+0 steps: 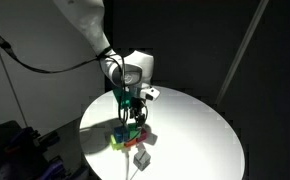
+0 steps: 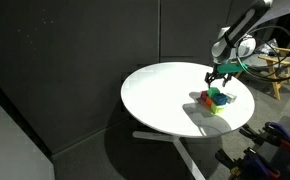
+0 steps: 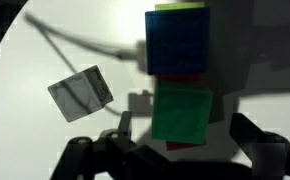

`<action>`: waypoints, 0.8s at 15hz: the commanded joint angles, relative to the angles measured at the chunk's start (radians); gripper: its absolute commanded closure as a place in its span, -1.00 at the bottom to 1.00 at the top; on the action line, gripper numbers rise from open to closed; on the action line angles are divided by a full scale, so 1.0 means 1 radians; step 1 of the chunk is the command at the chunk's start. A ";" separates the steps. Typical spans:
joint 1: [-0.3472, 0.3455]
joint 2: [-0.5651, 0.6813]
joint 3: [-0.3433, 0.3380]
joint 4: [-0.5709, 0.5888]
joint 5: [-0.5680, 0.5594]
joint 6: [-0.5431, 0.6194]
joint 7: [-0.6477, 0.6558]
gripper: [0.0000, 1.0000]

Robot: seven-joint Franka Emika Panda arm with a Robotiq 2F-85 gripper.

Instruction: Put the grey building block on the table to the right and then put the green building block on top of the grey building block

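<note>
The grey building block (image 3: 81, 92) lies tilted and alone on the white table (image 3: 45, 140), beside the cluster; in an exterior view it is the pale cube (image 1: 142, 158) nearest the table's front edge. In the wrist view the green building block (image 3: 181, 112) sits below a dark blue block (image 3: 178, 40). My gripper (image 3: 180, 135) hangs open just above the green block, one finger on each side, holding nothing. Both exterior views show the gripper (image 1: 133, 103) (image 2: 221, 80) over the coloured cluster (image 1: 127, 135) (image 2: 215, 98).
A red block (image 3: 185, 147) peeks out beneath the green one, and a yellow-green block (image 3: 180, 6) lies beyond the blue. Dark panels stand behind the round table (image 1: 195, 130). A cable's shadow crosses the tabletop in the wrist view.
</note>
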 commanded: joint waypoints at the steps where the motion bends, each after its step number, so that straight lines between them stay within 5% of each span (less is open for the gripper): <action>1: 0.007 0.026 -0.005 0.045 0.005 -0.033 0.022 -1.00; 12: 0.008 0.051 -0.003 0.053 0.003 -0.019 0.015 -1.00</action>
